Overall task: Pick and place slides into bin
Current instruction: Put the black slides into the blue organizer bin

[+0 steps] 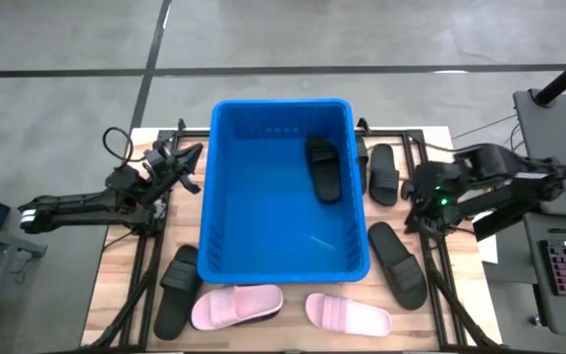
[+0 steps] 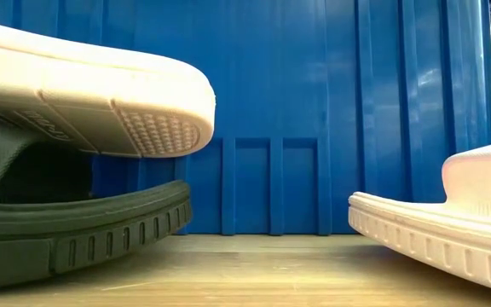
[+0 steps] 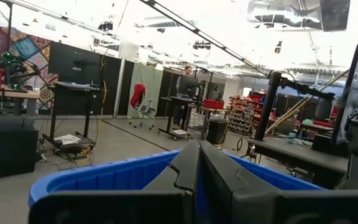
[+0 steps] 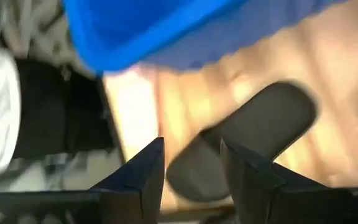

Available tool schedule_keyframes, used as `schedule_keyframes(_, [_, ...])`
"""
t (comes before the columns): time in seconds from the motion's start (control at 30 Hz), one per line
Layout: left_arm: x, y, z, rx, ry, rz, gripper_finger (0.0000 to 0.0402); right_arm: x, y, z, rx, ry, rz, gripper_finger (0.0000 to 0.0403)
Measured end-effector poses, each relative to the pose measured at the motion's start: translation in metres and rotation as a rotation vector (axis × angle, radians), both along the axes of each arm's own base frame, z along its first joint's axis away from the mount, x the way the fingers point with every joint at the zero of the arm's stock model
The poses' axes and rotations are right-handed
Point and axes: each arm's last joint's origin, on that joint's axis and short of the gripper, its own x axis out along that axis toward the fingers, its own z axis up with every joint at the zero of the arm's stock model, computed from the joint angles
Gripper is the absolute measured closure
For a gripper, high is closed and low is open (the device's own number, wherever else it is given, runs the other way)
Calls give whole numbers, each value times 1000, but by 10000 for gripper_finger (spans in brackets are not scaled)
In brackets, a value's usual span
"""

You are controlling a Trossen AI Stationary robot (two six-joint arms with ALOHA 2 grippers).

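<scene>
- Inside the blue bin (image 1: 226,211): one black slide (image 1: 323,168), done.
- On the worktop (image 1: 293,332), left to move: five black slides (image 1: 397,262), two pink slides (image 1: 236,306).
- Beside the bin: right hand (image 4: 191,165) empty, parted over a black slide; left hand (image 1: 187,162) closed, empty.

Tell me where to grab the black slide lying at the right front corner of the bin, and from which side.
Grip the black slide across its wide strap, coming straight down from above. It lies flat and sole-down on the table, angled beside the bin, so the raised strap is likely the easiest part to pinch. The right gripper, open, is nearest; its wrist view already looks down at a black slide.
</scene>
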Motion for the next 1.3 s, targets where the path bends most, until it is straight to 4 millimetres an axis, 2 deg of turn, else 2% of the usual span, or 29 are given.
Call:
schedule_keyframes(0.13, [-1, 0, 0, -1, -4, 2, 402, 7, 4, -20, 41, 61, 124, 250])
schedule_keyframes(0.3, [-1, 0, 0, -2, -5, 2, 402, 10, 5, -45, 21, 125, 182, 251])
schedule_keyframes(0.43, [0, 0, 0, -3, -4, 1, 402, 17, 8, -60, 11, 97, 223, 248])
schedule_keyframes(0.53, [-1, 0, 0, -5, -6, 1, 402, 20, 14, -69, -6, 42, 321, 240])
schedule_keyframes(0.73, [-1, 0, 0, -5, -7, 0, 402, 15, 27, -93, -27, 82, 458, 211])
schedule_keyframes(1.0, [-1, 0, 0, -5, -8, 0, 402, 18, 36, -131, -21, 123, 469, 171])
schedule_keyframes(1.3, [-1, 0, 0, -6, -8, 0, 402, 18, 36, -166, -39, 235, 424, 164])
